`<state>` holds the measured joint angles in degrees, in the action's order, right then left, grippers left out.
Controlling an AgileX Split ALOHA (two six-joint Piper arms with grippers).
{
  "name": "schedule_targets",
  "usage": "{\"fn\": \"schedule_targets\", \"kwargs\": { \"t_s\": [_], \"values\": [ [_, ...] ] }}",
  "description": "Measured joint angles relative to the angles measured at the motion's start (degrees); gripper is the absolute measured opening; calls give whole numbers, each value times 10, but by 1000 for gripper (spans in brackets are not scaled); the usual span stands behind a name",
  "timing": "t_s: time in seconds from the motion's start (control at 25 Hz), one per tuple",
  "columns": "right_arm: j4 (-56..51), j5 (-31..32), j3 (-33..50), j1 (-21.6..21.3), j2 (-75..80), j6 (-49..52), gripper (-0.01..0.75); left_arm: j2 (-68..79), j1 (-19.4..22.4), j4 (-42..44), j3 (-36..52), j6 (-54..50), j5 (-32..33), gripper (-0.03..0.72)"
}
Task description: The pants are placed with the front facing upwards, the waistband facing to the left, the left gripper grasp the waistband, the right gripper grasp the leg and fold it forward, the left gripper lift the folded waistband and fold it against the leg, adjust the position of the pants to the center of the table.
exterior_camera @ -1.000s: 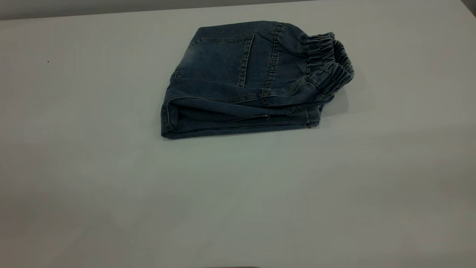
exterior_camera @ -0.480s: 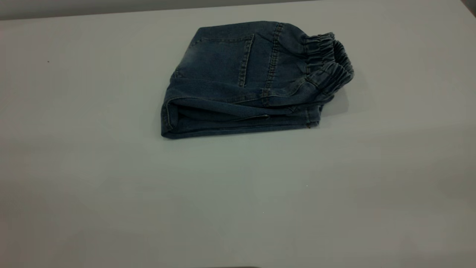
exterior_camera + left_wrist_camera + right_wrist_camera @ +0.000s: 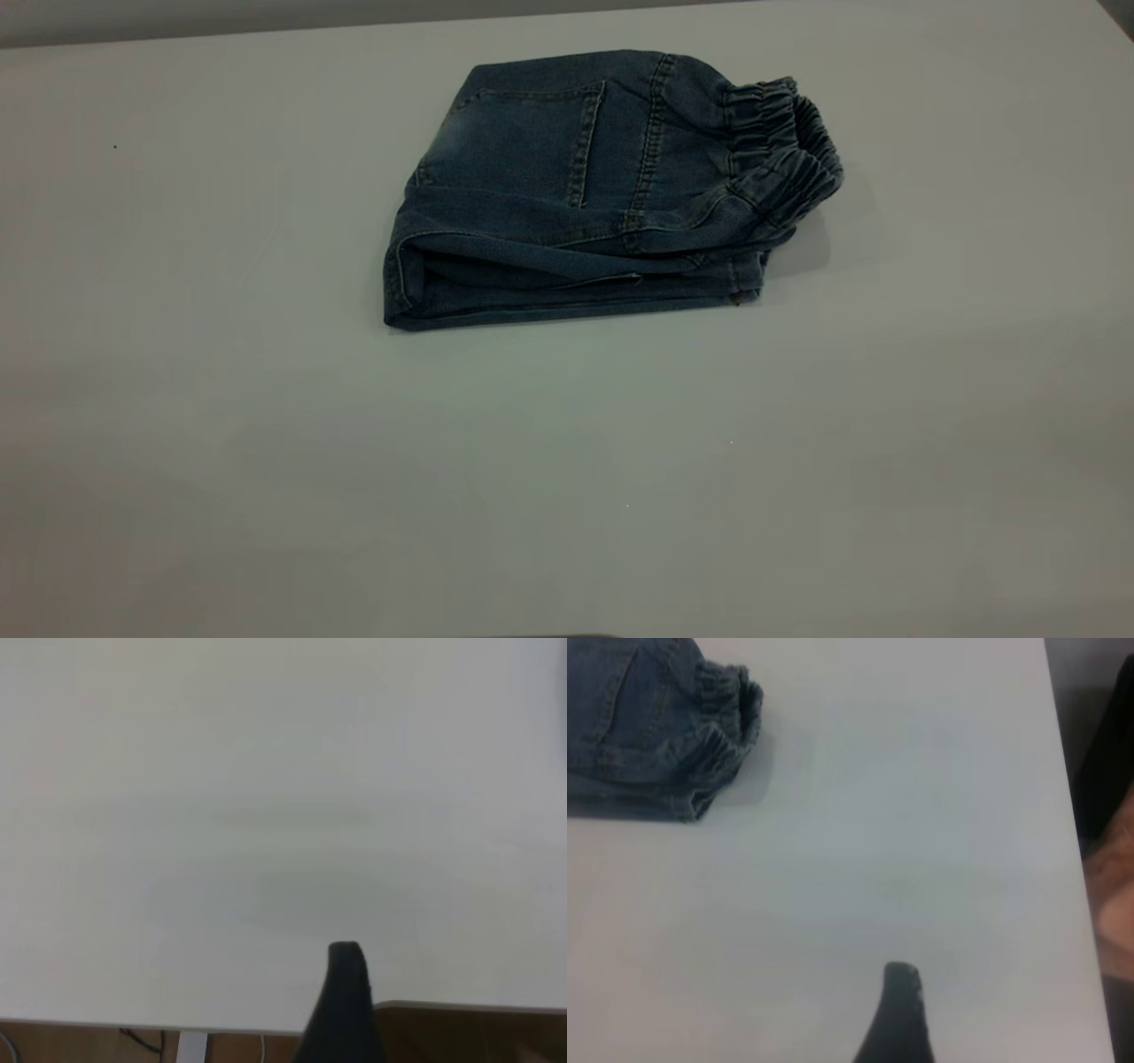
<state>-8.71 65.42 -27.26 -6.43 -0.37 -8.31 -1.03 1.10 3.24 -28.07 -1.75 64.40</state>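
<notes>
Already folded, the pants (image 3: 602,190) lie across the worktop (image 3: 567,461) — waistband (image 3: 784,146) nearer the right gripper (image 3: 899,1010); both grippers' openings can't be told.

Exterior brightness: dim, a grey-green wash over the counter (image 3: 266,443); darkest at the 7 o'clock corner, palest toward 1 o'clock
Exterior shadow: a soft patch lies on the counter at the 3 o'clock side of the folded pants (image 3: 585,186), under the gathered waistband (image 3: 784,146); a thin dark line runs along the fold's near edge
Exterior glare: faint, even sheen only
Left wrist brightness: very bright; the counter (image 3: 266,815) is washed nearly white, with faint grey banding across the middle
Left wrist focus: soft throughout; the dark tip at 6 o'clock is blurred
Right wrist brightness: moderate, cool cast
Right wrist focus: denim at 10 o'clock is soft, stitching smeared; the 3 o'clock edge is blurred and dark
</notes>
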Motion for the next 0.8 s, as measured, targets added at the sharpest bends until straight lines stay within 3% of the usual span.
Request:
{"fn": "schedule_targets", "kwargs": {
  "t_s": [0.8],
  "values": [
    [5,1,0,0,-3,27,528,0,0,0,0,0,1,566]
  ]
}}
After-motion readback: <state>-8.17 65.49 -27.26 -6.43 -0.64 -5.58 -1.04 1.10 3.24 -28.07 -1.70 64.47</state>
